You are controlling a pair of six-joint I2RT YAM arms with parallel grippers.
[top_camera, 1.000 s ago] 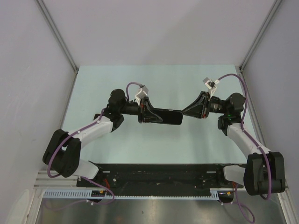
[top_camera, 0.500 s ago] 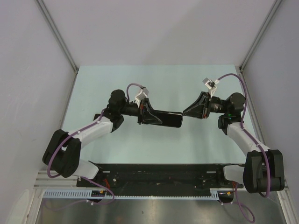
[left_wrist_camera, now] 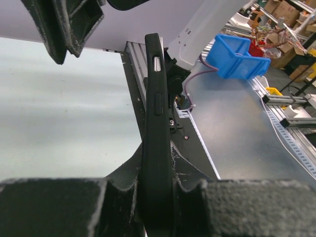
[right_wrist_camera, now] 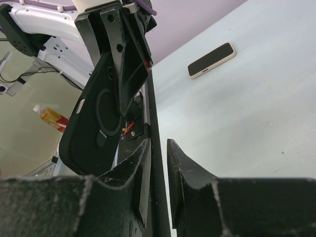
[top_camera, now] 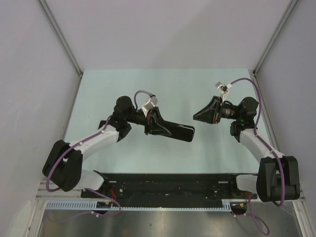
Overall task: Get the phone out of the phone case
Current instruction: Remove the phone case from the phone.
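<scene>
A blue bin (left_wrist_camera: pixel 240 55) sits beyond the pale table (top_camera: pixel 173 89), near cardboard boxes (left_wrist_camera: pixel 282 10).

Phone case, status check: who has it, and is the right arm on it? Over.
Left gripper shut on phone case. Right gripper clear of it, jaws unclear. A phone lies on the table. Only the case between the arms.

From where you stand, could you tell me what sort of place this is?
Probably a robotics lab or workshop: the pale table sits in a white-walled cell, and beyond it the left wrist view shows a steel bench, a blue parts bin and cardboard boxes.
</scene>
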